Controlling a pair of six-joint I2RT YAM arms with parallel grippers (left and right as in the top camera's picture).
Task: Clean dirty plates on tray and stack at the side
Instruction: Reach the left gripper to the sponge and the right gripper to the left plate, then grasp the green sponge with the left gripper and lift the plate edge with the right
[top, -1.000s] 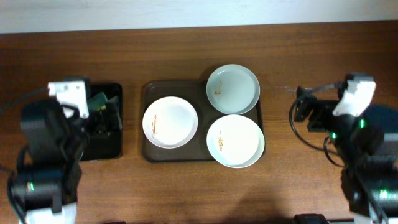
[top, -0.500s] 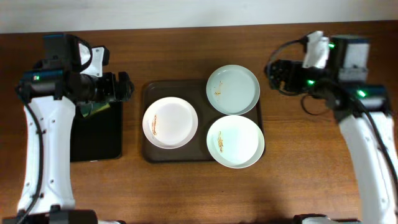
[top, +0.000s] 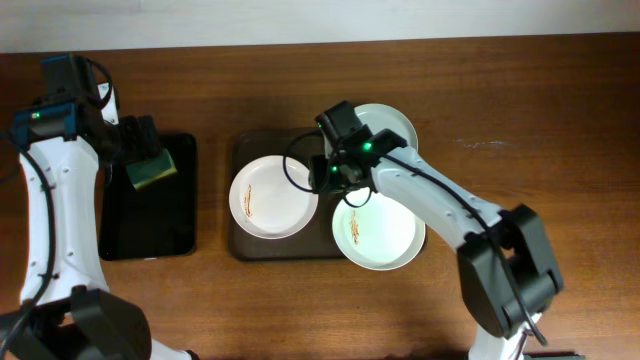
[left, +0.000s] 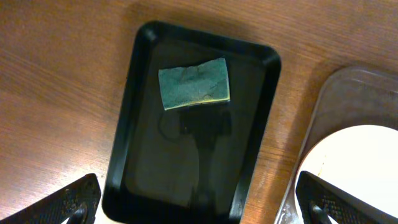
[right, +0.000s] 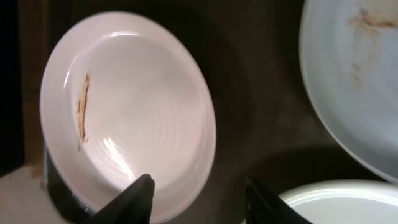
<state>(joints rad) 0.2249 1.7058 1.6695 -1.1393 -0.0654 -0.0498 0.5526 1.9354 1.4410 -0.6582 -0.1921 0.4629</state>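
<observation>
Plates, all three of them, are lying on the tray, and each is carrying a brownish smear. I am judging that the cleaning is only beginning and that nothing is stacked at the side yet.

Closest to me, my right jaws are hanging spread and empty just above the tray's dark floor. The left plate is lying under one tip, with its smear running near its outer edge. The rim of the lower plate is showing beside the other tip. A little farther off, the third plate is reaching out past the tray's rim.

Farther across the counter, my left jaws are hovering wide apart, holding nothing, over the black tray. The green sponge is lying loose in it, well clear of both tips.

Fetching that sponge seems to be the step I am on. Next I am expecting to lower the left jaws over the sponge and close across its short sides. Meanwhile my right jaws will need to take the left plate by its rim and steady it for wiping.
</observation>
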